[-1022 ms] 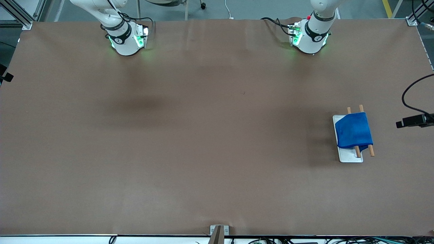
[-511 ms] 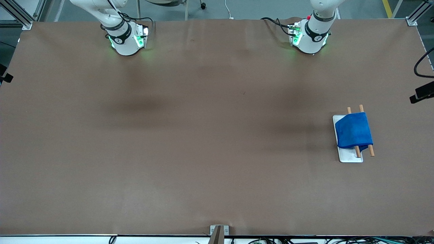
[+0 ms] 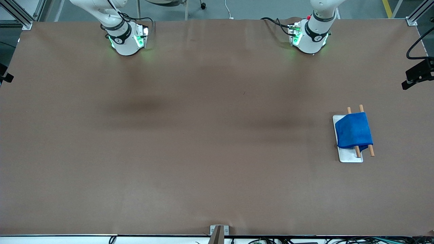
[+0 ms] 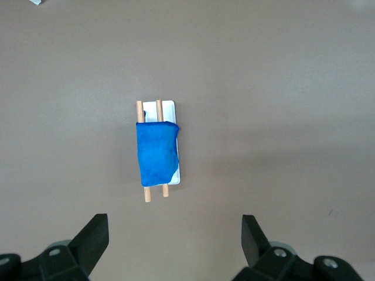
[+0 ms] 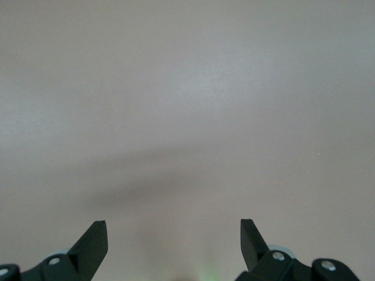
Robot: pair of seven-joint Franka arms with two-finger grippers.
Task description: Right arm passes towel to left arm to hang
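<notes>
Front view shows a wide brown surface [image 3: 203, 135] filling nearly everything; along its top edge stand two white arms with green-lit bases, the right arm [image 3: 115, 27] toward one corner and the left arm [image 3: 315, 27], with a small red knob on its base, toward the other corner; both arms rise out of that view, but the black left pincer, with its camera and cable [image 3: 418, 71], pokes in at the edge on the left arm's end of the surface. A small white tray [image 3: 351, 157] lies on the surface toward the left arm's end, roughly midway between the top and bottom edges; two thin wooden rods [image 3: 371, 150] run side by side above the tray, their ends sticking out past the cloth at both ends; the blue towel [image 3: 353, 130] is draped over both rods, covering most of their length, one corner drooping toward the tray. Left wrist view looks straight down on the towel [image 4: 156, 152], rods [image 4: 147, 193] and tray [image 4: 170, 108]; the left pincer [image 4: 174, 234] hangs high over the surface, spread wide and holding nothing. Right wrist view shows only bare surface [image 5: 187, 105]; the right pincer [image 5: 173, 234] hangs over it, likewise spread wide and empty.
</notes>
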